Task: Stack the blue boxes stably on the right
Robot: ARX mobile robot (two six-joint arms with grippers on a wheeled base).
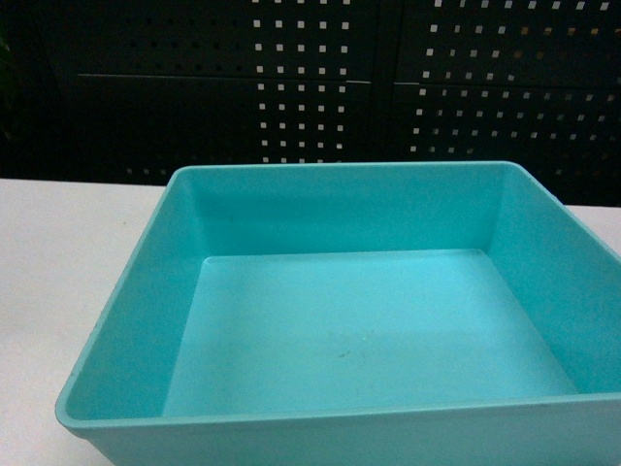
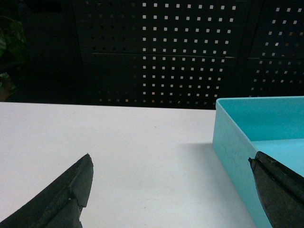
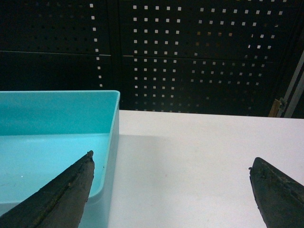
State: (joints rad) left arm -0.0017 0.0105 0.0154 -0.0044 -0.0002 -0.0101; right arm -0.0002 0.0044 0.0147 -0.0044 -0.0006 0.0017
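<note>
Box (image 1: pixel 340 320) on table (image 2: pixel 118 156) | left gripper (image 2: pixel 171 190) spread, held back from its left wall | right gripper (image 3: pixel 171 190) spread, held back from its right wall

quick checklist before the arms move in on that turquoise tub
1. Left gripper open: ok, jaws stand wide apart, held back from the tub's side.
2. Right gripper open: ok, jaws wide apart, nothing between them.
3. Light turquoise smooth plastic tub upright: ok, sitting level on the white table.
4. Tub empty: ok, its floor is bare apart from small specks.
5. Second blue box to stack: cannot tell, only one tub shows in any view.
6. Free space at right: ok in the right wrist view, bare white tabletop beside the tub wall.
</note>
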